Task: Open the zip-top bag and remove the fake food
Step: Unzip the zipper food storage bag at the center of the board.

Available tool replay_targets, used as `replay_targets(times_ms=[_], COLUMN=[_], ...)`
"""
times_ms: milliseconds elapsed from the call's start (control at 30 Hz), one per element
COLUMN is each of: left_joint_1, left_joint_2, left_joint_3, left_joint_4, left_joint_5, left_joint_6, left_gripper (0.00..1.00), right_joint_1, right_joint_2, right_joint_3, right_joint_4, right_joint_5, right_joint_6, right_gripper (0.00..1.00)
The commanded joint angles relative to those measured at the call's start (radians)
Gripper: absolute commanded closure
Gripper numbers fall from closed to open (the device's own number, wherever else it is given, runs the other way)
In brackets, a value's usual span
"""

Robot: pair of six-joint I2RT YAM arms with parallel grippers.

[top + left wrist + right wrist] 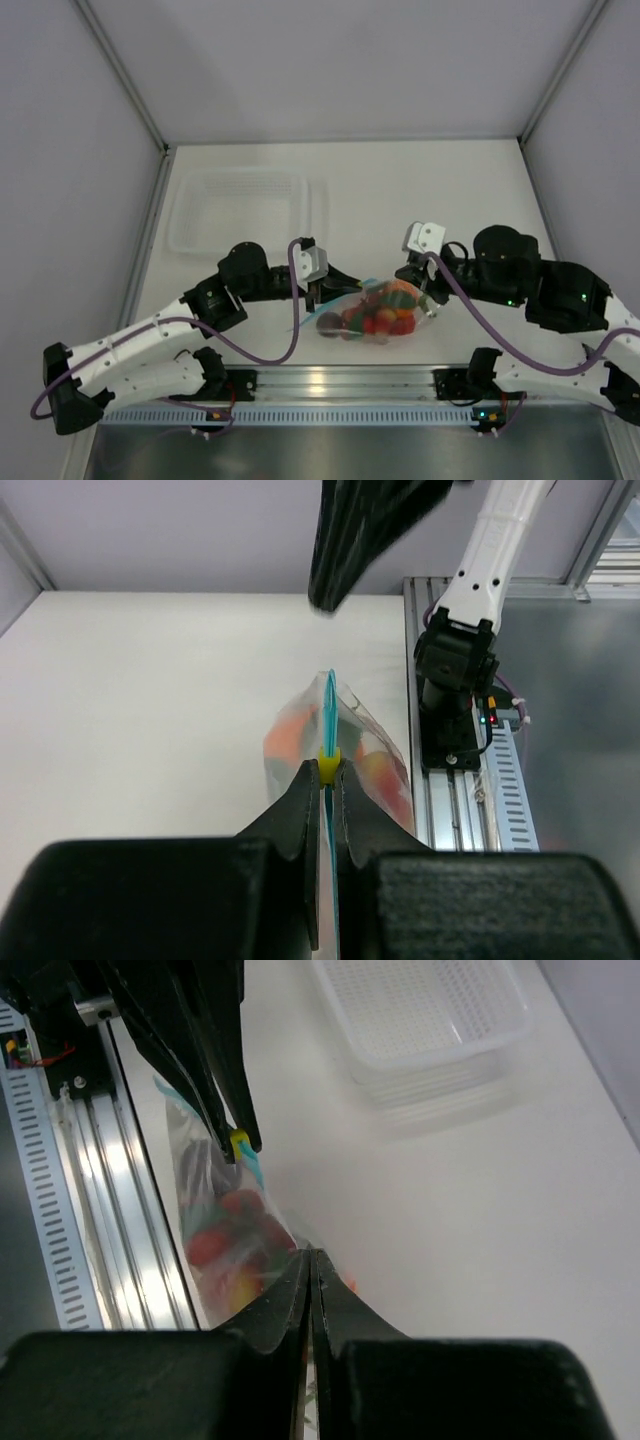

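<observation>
Left tool (pixel 328 772) pinching zip-top bag (pixel 372 742), right tool (pixel 311 1256) pressed together, its hold unclear, fake food (pixel 385 318) blurred inside.

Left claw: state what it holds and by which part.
The left claw is shut on the small clear plastic zip-top bag, pinching its teal zip strip at the yellow slider.

Nothing can be read: no lettering, label, brand mark, number or sign is legible in any view.

Clear tray (pixel 240 210) on white table (pixel 420 190)
</observation>
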Motion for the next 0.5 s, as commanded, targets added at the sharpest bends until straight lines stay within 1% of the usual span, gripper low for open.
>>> replay_targets(times_ms=[0,100,233,267,333,367,467], left_joint_1=[0.019,0.022,0.022,0.022,0.022,0.022,0.022], left_joint_2=[-0.044,-0.049,-0.012,-0.006,0.012,0.017,0.032], left_joint_3=[-0.046,-0.053,-0.011,0.000,0.025,0.031,0.054], left_joint_4=[0.022,0.056,0.059,0.058,0.053,0.048,0.044], left_joint_5=[-0.017,0.023,0.066,0.075,0.093,0.102,0.128], left_joint_6=[0.000,-0.026,-0.026,-0.026,-0.026,-0.026,-0.029], left_gripper=[1.00,1.00,1.00,1.00,1.00,1.00,1.00], right_joint_1=[0.006,0.007,0.007,0.007,0.007,0.007,0.007], right_joint_2=[-0.051,-0.045,-0.002,-0.002,-0.005,-0.003,0.015], right_joint_3=[0.093,0.067,0.030,0.021,-0.007,-0.011,-0.022], right_joint_4=[0.010,0.009,0.012,0.021,0.059,0.069,0.089], right_joint_5=[0.057,-0.027,-0.075,-0.083,-0.093,-0.118,-0.167], right_joint_6=[-0.020,-0.025,-0.022,-0.023,-0.026,-0.031,-0.039], right_gripper=[1.00,1.00,1.00,0.90,0.82,0.68,0.57])
